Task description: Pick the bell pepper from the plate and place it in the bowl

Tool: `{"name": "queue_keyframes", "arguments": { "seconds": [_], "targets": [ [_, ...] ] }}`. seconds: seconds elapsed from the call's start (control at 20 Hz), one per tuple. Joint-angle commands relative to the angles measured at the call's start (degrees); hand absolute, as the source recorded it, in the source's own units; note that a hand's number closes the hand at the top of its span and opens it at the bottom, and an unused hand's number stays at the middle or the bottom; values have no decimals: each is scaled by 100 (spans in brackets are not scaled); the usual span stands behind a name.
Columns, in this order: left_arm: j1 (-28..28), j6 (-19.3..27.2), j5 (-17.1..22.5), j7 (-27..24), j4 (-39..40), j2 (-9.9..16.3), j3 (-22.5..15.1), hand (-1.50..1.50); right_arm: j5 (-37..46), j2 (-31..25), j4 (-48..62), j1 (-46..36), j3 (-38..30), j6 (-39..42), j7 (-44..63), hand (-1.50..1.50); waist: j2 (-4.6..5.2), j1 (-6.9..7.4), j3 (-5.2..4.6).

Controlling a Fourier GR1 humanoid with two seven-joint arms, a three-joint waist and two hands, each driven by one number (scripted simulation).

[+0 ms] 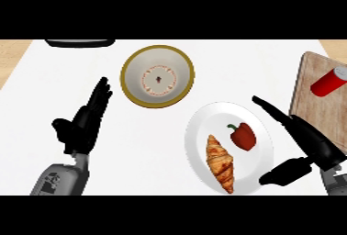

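1. A white plate (198,133) sits on the white counter (41,82), right of centre and near the lower edge of the view.
2. On that plate lies the red bell pepper (243,136), green stem pointing to the far side, in the plate's right half.
3. Just left of the pepper, also on the plate, lies a golden croissant (221,163), stretched from the plate's middle toward its near rim; the two are close but apart.
4. The bowl (157,76) stands farther away and left of the plate, gold-rimmed, with a patterned ring and a dark mark on its inner bottom; no food lies in it.
5. At the far right a wooden cutting board (313,103) carries a red can (329,81) lying tilted.
6. A dark object (79,43) shows at the far edge, cut off.
7. The right hand (308,140) is at the plate's right rim, fingers straight and together pointing far-left, thumb spread over the near rim; it holds nothing and is apart from the pepper.
8. The left hand (82,123) rests open at the left, fingers straight, pointing away, holding nothing.
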Motion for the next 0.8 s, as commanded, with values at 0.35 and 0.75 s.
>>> {"name": "queue_keyframes", "arguments": {
  "seconds": [0.35,0.75],
  "targets": [
    [-34,-292,-143,162,2,-94,352,0,-340,420,150,355,-821,781,-727,-150,0,-14,0],
    [688,-390,-455,-284,-330,-314,282,0,-101,964,169,541,-861,1043,-483,-150,-4,2,-1]
  ]
}}
